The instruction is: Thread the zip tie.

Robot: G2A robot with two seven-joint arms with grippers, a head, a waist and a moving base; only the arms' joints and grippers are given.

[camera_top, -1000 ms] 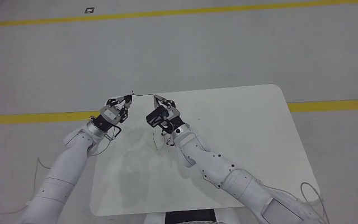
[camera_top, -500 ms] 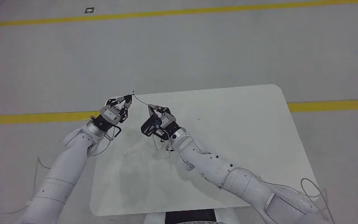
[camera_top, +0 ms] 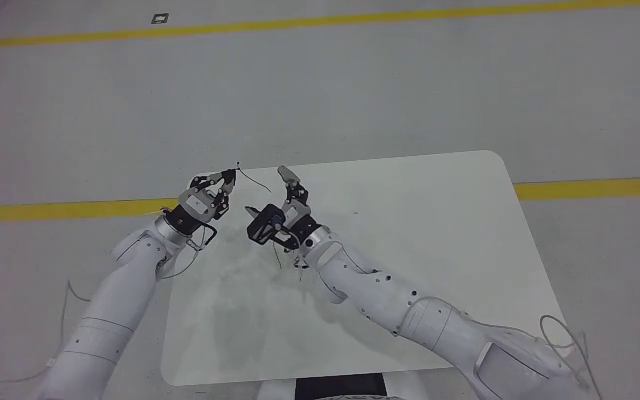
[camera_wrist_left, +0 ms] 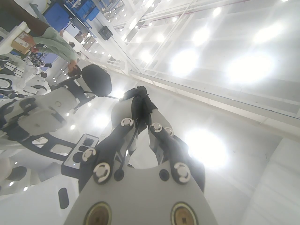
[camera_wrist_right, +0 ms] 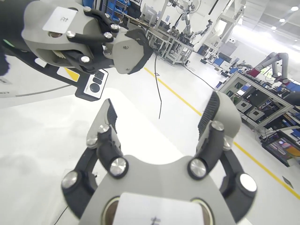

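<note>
Right gripper (camera_wrist_right: pixel 161 105) has let go of the zip tie (camera_wrist_right: pixel 156 83) since a second ago and dropped back a bit. Its jaws are now spread wide with nothing in them. Left gripper (camera_top: pixel 228 178) is pinched tight on the tie, whose loose tail hangs just ahead of the right gripper. I reckon nothing's threaded yet, since no loop shows. I'd have to regrab the tail and feed it through.
</note>
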